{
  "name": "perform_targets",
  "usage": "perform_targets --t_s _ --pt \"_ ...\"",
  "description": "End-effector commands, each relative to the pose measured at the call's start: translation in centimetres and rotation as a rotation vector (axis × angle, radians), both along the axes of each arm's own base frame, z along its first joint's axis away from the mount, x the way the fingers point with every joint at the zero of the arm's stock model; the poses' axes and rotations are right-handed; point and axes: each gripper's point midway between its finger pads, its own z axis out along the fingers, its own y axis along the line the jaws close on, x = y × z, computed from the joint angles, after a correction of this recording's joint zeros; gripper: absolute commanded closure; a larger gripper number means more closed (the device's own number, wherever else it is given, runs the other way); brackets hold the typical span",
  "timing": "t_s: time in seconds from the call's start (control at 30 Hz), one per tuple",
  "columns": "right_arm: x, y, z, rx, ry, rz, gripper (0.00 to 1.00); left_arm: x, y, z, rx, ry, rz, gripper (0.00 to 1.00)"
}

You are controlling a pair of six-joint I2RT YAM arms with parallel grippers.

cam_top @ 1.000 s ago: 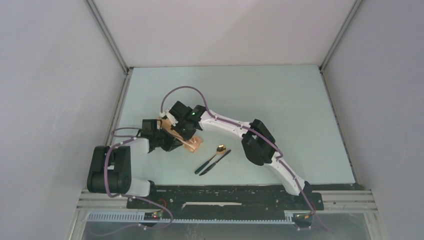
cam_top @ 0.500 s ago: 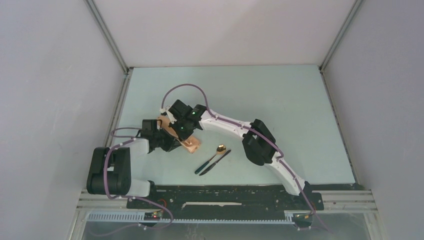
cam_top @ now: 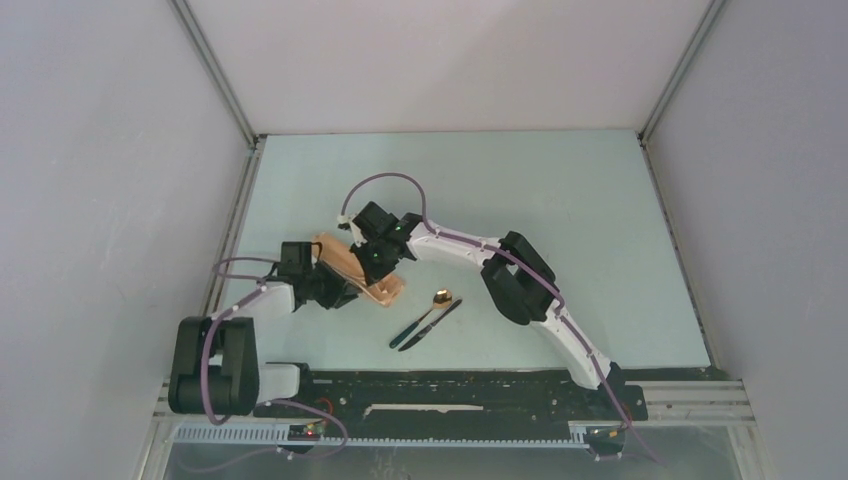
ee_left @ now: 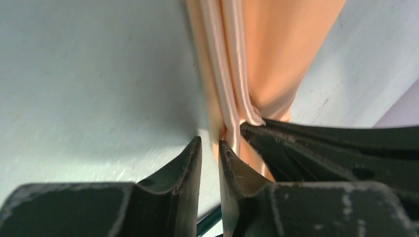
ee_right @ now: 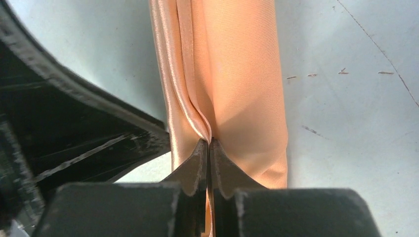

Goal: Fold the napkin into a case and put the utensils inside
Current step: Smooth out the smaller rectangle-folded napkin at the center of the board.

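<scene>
Within the last second the left gripper has eased to a narrow gap, releasing the fold; the right gripper stays pinched on the napkin, a narrow strip between both arms; the utensils lie near, outside; insertion probably follows.

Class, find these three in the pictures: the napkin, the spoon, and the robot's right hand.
napkin (ee_right: 242, 74), right wrist view, flat folded face.
spoon (cam_top: 441, 297), top external view, gold bowl.
right hand (ee_right: 208, 143), right wrist view, between its fingertips, which pinch the napkin's fold.
</scene>
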Motion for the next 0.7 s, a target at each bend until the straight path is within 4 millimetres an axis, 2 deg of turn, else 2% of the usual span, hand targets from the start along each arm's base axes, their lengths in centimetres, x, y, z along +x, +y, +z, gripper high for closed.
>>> perform_targets --t_s 0.0,0.13,0.2,0.27,0.4,0.47,0.53,0.67 --pt "-0.1 0.4 0.3 0.042 0.027 -0.01 0.94 -1.1 1.6 2.0 0.082 -0.012 0.008 0.74" --pt "-0.1 0.2 0.2 0.045 0.029 -0.011 0.93 0.3 3.6 5.9 0.105 -0.126 0.048 0.74" --pt "-0.1 0.2 0.4 0.057 0.033 -0.011 0.91 2.2 3.5 7.8 0.079 -0.19 0.033 0.79" --pt "0.0 0.2 0.6 0.065 0.032 -0.015 0.9 4.1 2.8 8.2 0.006 -0.207 0.022 0.86" --pt "0.1 0.3 1.1 0.08 0.032 -0.019 0.89 7.3 1.0 7.3 -0.108 -0.205 -0.033 0.94" --pt "0.1 0.3 1.1 0.083 0.037 -0.02 0.89 8.2 1.0 6.8 -0.088 -0.198 -0.045 0.98" --pt "-0.1 0.4 1.4 0.089 0.04 -0.017 0.88 8.6 1.7 5.6 -0.049 -0.182 -0.034 1.0" --pt "-0.3 0.6 3.5 0.123 0.035 -0.009 0.8 7.4 1.9 2.0 -0.041 -0.082 -0.032 1.0"
